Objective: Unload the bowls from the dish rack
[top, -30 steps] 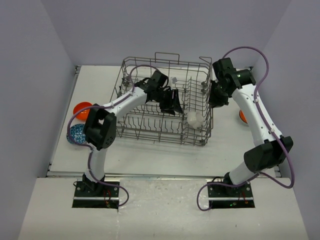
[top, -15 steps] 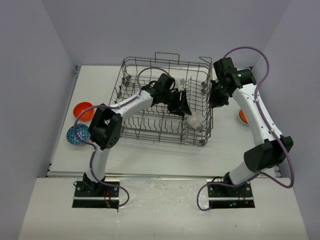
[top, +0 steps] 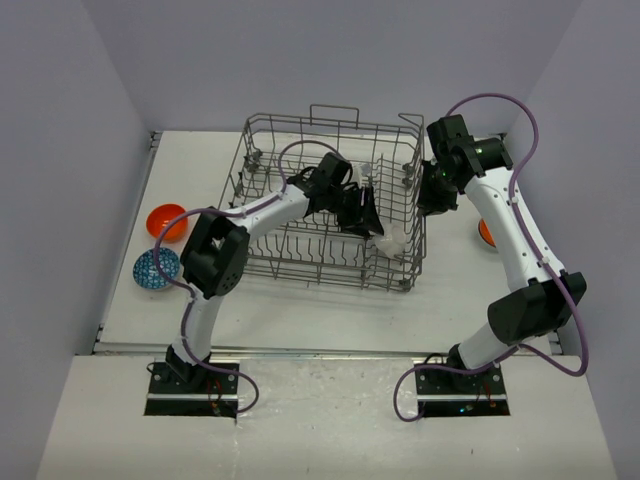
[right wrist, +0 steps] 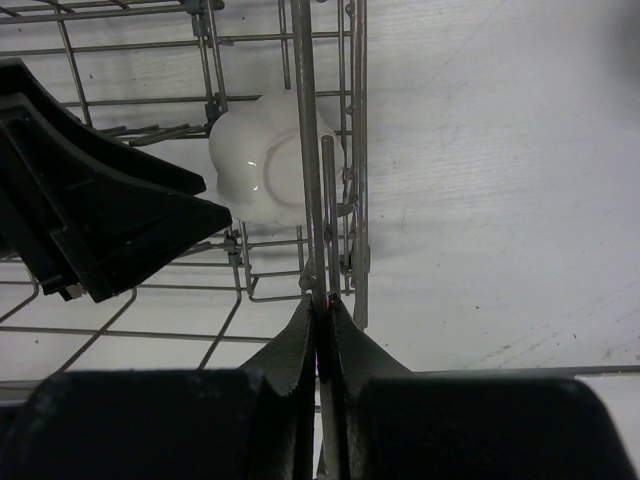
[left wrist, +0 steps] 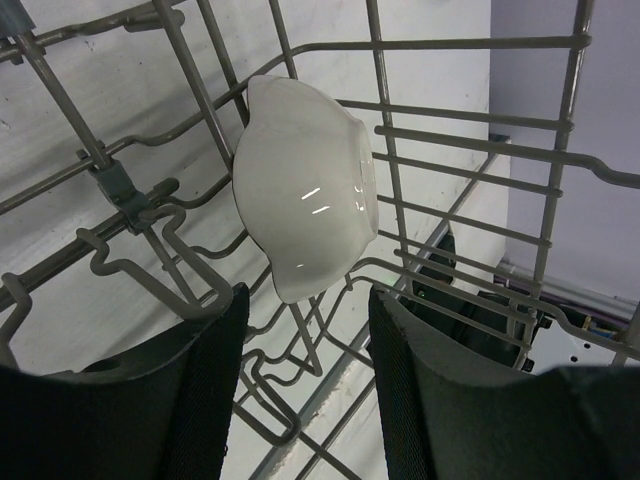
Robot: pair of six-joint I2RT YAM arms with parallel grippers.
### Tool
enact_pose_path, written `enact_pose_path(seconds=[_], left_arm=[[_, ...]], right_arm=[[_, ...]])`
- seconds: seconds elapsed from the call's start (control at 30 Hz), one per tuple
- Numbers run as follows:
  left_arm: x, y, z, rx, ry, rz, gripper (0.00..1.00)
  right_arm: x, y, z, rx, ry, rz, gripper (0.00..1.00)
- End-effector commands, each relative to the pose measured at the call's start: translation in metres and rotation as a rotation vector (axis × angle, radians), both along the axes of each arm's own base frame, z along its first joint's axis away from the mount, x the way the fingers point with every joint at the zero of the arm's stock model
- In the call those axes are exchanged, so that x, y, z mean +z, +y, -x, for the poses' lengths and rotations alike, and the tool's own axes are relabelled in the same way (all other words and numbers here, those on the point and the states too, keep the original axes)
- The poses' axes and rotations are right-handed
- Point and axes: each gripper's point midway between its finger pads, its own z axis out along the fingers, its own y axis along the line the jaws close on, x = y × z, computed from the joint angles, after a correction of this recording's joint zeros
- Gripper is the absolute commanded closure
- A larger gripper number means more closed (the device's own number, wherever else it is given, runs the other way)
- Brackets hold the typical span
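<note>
So the white bowl [left wrist: 305,190] is standing on edge in the near right corner of the rack [top: 300,121], leaning on the wires. It's the only bowl we can see inside. The left gripper [left wrist: 305,335] is down in the rack right in front of it, fingers spread, not touching it. The right gripper [right wrist: 320,300] is outside on the right wall with its fingers pressed together on a rack wire, probably to steady it.

What worries us:
- The bowl is glossy with a wavy rim, so a pinch on the edge could slide off.
- The prongs crowd the fingers, so 1 could snag before it closes.
- Pushing in could wedge the bowl deeper into the corner.

Hard to tell:
- From above, the left gripper covers a small edge of the bowl.
- We can't see what its bottom edge rests on.
- An orange bowl [top: 167,220] and a blue bowl [top: 156,268] sit on the table [top: 300,310] to the left.
- Another orange one [top: 486,233] is mostly behind the right arm.
</note>
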Motion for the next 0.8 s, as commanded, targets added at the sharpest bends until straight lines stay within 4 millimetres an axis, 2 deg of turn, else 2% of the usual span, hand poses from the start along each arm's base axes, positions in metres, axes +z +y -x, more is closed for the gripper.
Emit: enact_pose_path(seconds=[0.0, 0.3, 0.77], left_arm=[[-0.002, -0.008, 0.005, -0.017, 0.011, 0.025, 0.47], [-0.005, -0.016, 0.012, -0.031, 0.031, 0.042, 0.47], [0.013, -0.023, 0.018, -0.040, 0.020, 0.121, 0.49]], right_arm=[[0.013, 0.005, -0.005, -0.018, -0.046, -0.046, 1.00], [0.010, 0.006, -0.003, -0.019, -0.039, -0.055, 1.00], [0.005, 0.008, -0.003, -0.018, -0.028, -0.062, 1.00]])
